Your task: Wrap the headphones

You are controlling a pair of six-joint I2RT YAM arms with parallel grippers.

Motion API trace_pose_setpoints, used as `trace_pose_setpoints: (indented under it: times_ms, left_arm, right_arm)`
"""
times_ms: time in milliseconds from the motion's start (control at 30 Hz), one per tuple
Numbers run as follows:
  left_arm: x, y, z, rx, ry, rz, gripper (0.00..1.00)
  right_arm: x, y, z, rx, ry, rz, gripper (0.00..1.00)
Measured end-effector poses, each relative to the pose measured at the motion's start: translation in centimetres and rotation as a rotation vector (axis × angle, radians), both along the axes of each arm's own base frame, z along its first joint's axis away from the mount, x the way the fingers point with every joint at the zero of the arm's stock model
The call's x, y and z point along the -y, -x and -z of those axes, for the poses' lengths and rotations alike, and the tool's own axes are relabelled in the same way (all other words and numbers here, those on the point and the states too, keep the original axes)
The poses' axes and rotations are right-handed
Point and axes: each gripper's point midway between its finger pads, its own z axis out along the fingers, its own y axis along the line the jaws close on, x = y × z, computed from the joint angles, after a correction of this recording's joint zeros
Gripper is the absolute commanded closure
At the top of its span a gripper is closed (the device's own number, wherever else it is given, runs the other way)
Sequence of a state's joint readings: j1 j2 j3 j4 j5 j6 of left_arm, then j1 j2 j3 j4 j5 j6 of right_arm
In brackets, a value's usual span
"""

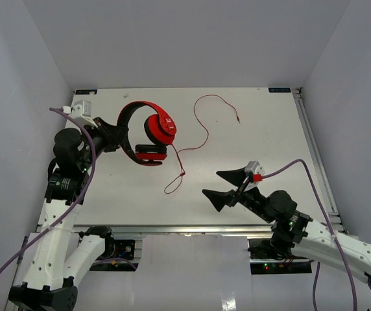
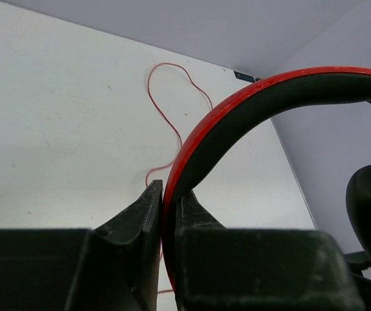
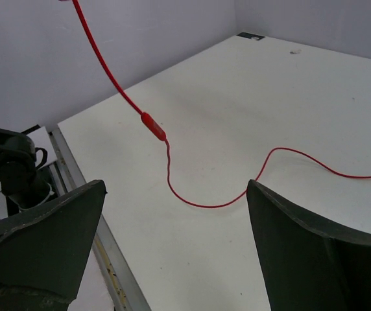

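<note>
- Over the far-left of the white table [image 1: 270,142], the left gripper [image 1: 117,136] clamps the headphones [image 1: 159,128] by their curved red headband [image 2: 224,113] (black-lined).
- Nearer the front, the right gripper [image 1: 211,183] gapes, near the thin red cable [image 3: 172,188].

White table [image 1: 270,129], metal-railed edges, plain pale lavender walls [image 1: 172,39]

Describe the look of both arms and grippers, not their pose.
Left arm and right arm: white lower links, black joints nearer the wrist. Left gripper and right gripper: black, with two broad, pointed wedge fingers. A purple cable loops along each arm. White camera mounts sit on the wrists; the right one carries a small red piece.
</note>
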State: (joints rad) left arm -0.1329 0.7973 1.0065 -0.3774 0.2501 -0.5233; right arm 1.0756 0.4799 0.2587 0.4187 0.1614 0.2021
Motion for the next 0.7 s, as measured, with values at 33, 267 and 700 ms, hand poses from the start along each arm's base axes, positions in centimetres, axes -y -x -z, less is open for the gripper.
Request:
trace_pose_setpoints:
  times_ms: [33,267,700]
  left_arm:
    - [0.3,0.4,0.2,-0.010,0.015,0.020,1.00]
    - [2.3,2.7,1.7,-0.088,0.107,0.127,1.00]
    - [2.6,5.5,2.8,-0.093,0.181,0.152,1.00]
  right_arm:
    - [-0.2,0.3,-0.2,0.017,-0.011,-0.023,0.05]
    - [-1.8,2.0,0.7,0.070,-0.012,-0.149,0.08]
    - [-1.2,0.6,0.4,0.062,-0.006,-0.061,0.05]
